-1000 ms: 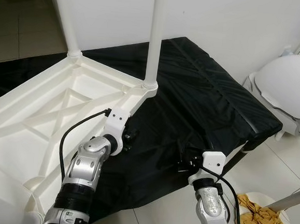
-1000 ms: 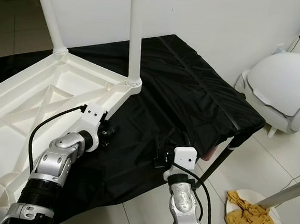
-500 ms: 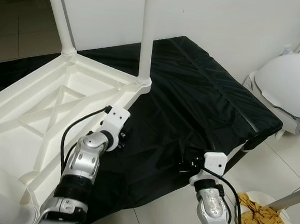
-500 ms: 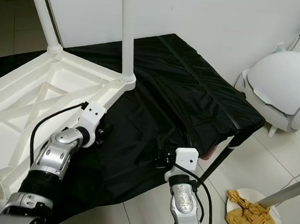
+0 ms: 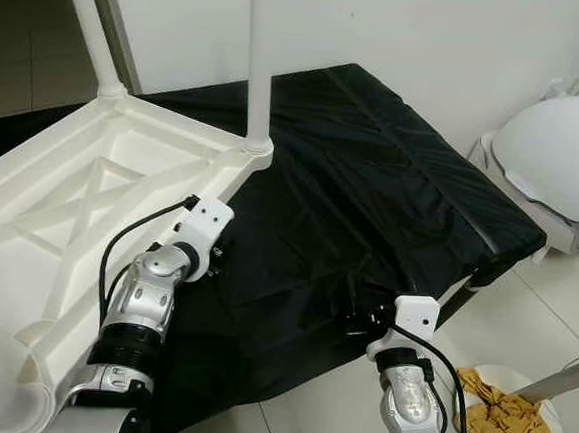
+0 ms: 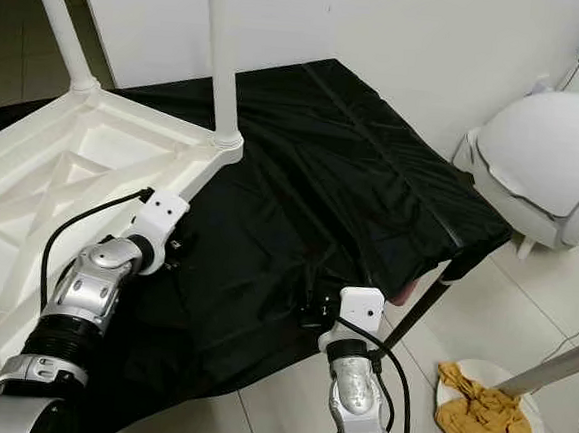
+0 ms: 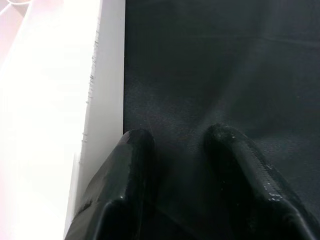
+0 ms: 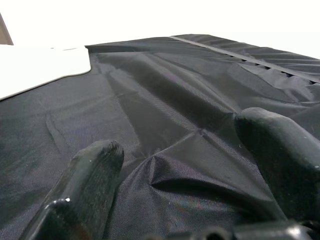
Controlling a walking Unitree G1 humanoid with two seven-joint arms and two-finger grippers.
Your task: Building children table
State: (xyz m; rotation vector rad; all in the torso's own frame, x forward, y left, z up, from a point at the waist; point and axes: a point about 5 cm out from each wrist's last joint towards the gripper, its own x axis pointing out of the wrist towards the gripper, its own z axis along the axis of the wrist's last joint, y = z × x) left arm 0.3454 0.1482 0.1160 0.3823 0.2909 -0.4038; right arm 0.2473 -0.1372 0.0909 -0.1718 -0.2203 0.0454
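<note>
The white plastic children's table [image 5: 65, 204] lies upside down on a black cloth [image 5: 373, 173]. Two white legs stand up from its far corners, one [image 5: 260, 64] at the far-right corner socket and one [image 5: 86, 25] further left. My left gripper [image 5: 216, 263] is low on the cloth right beside the table's rim, open; in the left wrist view the left gripper [image 7: 180, 137] has one finger [image 7: 134, 150] against the white rim [image 7: 107, 90]. My right gripper [image 5: 353, 307] hovers open over the cloth's front edge, the right gripper [image 8: 180, 137] holding nothing.
A white rounded appliance [image 5: 565, 158] stands at the right beyond the cloth. On the tiled floor at the lower right is a white dish with a crumpled yellow rag [image 5: 509, 424] and a slanting metal pole [image 5: 568, 379]. A white wall runs behind.
The table and its legs have slid to the left over the cloth, and my left gripper has moved left along with the rim. The right arm has hardly moved.
</note>
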